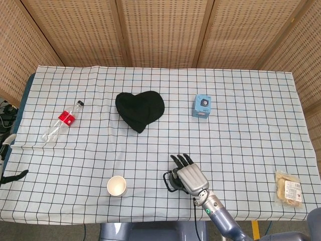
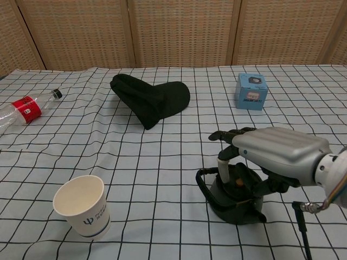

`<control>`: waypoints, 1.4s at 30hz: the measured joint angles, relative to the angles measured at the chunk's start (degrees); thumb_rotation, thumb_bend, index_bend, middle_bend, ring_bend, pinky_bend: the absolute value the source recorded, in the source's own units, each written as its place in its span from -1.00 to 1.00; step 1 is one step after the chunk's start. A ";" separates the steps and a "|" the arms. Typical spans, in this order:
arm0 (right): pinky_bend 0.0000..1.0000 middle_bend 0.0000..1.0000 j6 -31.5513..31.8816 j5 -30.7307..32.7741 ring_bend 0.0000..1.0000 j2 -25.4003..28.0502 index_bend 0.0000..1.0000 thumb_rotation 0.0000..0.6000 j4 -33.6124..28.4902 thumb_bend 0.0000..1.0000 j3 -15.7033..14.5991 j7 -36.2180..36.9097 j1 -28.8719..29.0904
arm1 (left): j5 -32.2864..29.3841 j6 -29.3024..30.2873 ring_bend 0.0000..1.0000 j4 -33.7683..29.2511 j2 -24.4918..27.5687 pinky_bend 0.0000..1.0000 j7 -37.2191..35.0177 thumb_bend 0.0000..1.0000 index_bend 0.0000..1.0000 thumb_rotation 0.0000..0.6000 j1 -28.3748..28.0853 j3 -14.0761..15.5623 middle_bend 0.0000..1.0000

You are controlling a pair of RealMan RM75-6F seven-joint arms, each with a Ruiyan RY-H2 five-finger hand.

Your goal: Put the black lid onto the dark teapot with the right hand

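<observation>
The right hand [image 2: 271, 154], silver-backed with dark fingers, sits low over the dark teapot [image 2: 234, 199] near the front edge of the table, right of centre. In the chest view its fingers [image 2: 227, 134] reach forward and curl down past the pot's far side, one pale fingertip hanging just beside the pot's top. Under the palm the black lid [image 2: 238, 183], with a small brown knob, lies on the teapot's opening, apparently seated. The thumb and lower fingers are close around the lid, but whether they grip it or merely stand beside it cannot be told from either view. The teapot's looped handle sticks out toward the table's left side. In the head view the hand [image 1: 190, 176] covers most of the pot [image 1: 173, 182].

Left hand: partly visible at the left edge of the head view.

Checked cloth [image 1: 241, 120] covers the table. White paper cup [image 2: 82, 206] stands upright near the front edge, left of the teapot, well apart. Black knit beanie [image 2: 152, 98] lies toward the back, centre-left. Clear plastic bottle with red label [image 1: 62, 120] lies on its side near the left edge. Small blue box [image 2: 251, 91] stands toward the back, right of centre. Wrapped snack packet [image 1: 288, 189] lies near the front right corner.
</observation>
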 measured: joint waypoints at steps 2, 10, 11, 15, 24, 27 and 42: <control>-1.00 -1.00 -0.07 0.09 -1.00 -0.06 -0.03 1.00 0.12 0.97 -0.05 -0.06 0.01 | -0.05 0.02 -1.00 0.02 0.01 -1.00 -0.08 -0.95 -1.00 1.00 0.02 -0.03 -1.00; -1.00 -1.00 0.42 -0.23 -1.00 0.01 -0.06 1.00 -0.13 0.90 -0.01 -0.11 -0.17 | 0.12 0.16 -1.00 -0.02 0.11 -1.00 -0.30 -0.95 -1.00 1.00 0.09 -0.01 -1.00; -1.00 -1.00 0.56 -0.48 -1.00 0.16 -0.07 1.00 -0.32 0.89 0.05 -0.02 -0.21 | 0.07 0.16 -1.00 -0.01 0.12 -1.00 -0.34 -0.95 -1.00 1.00 0.10 -0.03 -1.00; -1.00 -1.00 1.74 -2.13 -1.00 1.57 -0.17 1.00 -1.71 0.74 0.54 0.41 -0.49 | -0.04 0.09 -1.00 0.05 0.16 -1.00 -0.51 -0.95 -1.00 1.00 0.09 -0.08 -1.00; -1.00 -1.00 5.63 -6.40 -1.00 8.79 -0.48 1.00 -4.34 -0.12 1.46 3.05 -2.45 | -0.17 0.31 -1.00 0.13 0.19 -1.00 -0.91 -0.95 -1.00 1.00 0.19 -0.24 -1.00; -1.00 -1.00 8.29 -8.49 -1.00 11.59 -0.62 1.00 -3.66 -0.23 1.51 5.06 -4.19 | -0.13 0.42 -1.00 0.25 0.13 -1.00 -1.16 -0.95 -1.00 1.00 0.22 -0.32 -1.00; -1.00 -1.00 18.54 -17.65 -1.00 15.61 -0.91 1.00 14.62 -0.34 -1.74 26.47 -16.27 | 1.29 1.29 -1.00 0.65 -0.49 -1.00 -1.19 -0.95 -1.00 1.00 0.33 -0.07 -1.00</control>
